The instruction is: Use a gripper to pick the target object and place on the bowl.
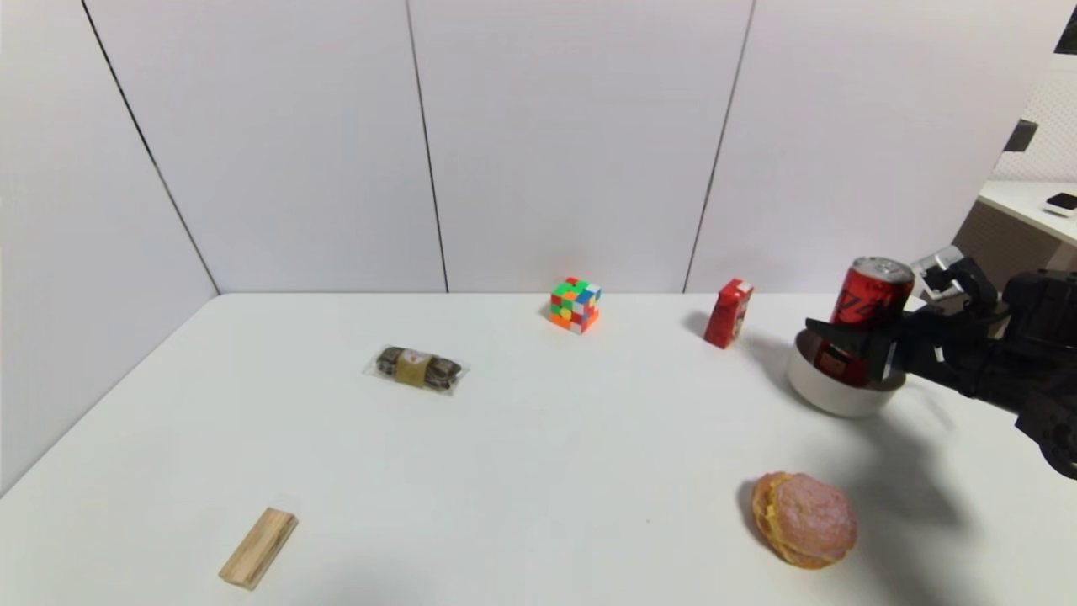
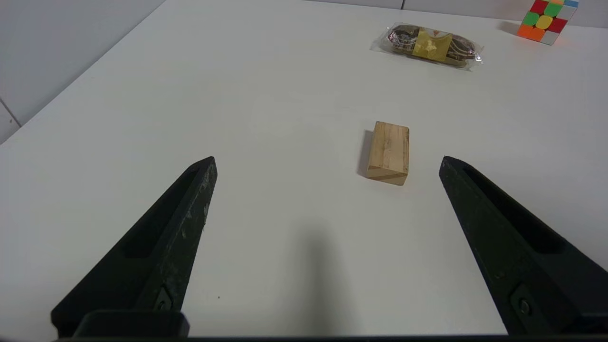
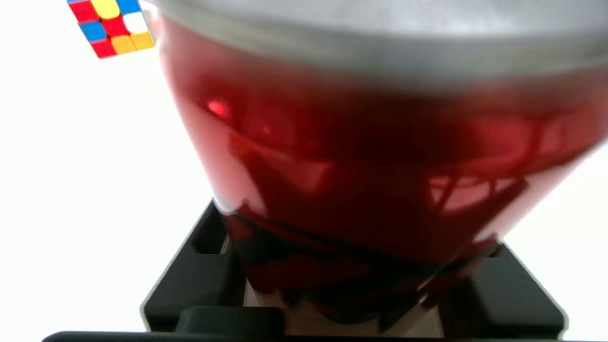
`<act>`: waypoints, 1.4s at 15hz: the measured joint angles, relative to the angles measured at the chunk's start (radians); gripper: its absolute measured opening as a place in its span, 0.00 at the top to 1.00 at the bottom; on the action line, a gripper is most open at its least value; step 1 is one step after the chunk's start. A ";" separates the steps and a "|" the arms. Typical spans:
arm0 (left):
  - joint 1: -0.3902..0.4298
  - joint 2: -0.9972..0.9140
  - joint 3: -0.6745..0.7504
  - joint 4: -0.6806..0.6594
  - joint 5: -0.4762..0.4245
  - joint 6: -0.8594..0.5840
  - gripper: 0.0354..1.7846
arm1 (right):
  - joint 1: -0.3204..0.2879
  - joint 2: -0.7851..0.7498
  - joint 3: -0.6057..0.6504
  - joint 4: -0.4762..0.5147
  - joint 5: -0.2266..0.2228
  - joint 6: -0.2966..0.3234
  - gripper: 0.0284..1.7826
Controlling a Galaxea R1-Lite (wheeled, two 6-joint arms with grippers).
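Note:
The tall red soda can (image 1: 871,311) with a silver top stands a little tilted, its lower end inside the round off-white bowl (image 1: 829,396) at the table's right. My right gripper (image 1: 850,341) reaches in from the right and is opening around the can at its lower half, just above the bowl's rim. In the right wrist view the can (image 3: 370,156) fills the frame between the black fingers (image 3: 199,280). Whether the can rests on the bowl's bottom is hidden. My left gripper (image 2: 327,164) is open and empty above the table's front left, out of the head view.
A small red carton (image 1: 728,314) stands just left of the bowl. A colour cube (image 1: 575,305) sits at the back middle, a wrapped snack (image 1: 416,369) left of centre, a wooden block (image 1: 258,547) at front left, and a pink bun (image 1: 805,519) in front of the bowl.

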 joint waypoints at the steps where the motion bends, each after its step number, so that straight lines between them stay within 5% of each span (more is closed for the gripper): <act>1: 0.000 0.000 0.000 0.000 0.000 0.000 0.06 | -0.001 0.001 -0.001 0.000 -0.002 0.001 0.35; 6: 0.000 0.000 0.000 0.000 0.000 0.000 0.06 | -0.001 -0.011 -0.065 0.007 -0.008 0.036 0.20; 10: 0.000 0.000 0.000 0.000 0.000 -0.001 0.06 | -0.002 -0.100 -0.160 0.020 -0.003 0.178 0.14; 13: 0.000 0.000 0.000 0.000 0.000 0.000 0.06 | 0.001 -0.219 -0.196 0.069 0.004 0.224 0.11; 21: 0.000 0.000 0.000 0.000 0.000 -0.001 0.06 | 0.084 -0.635 -0.144 0.161 0.135 0.317 0.07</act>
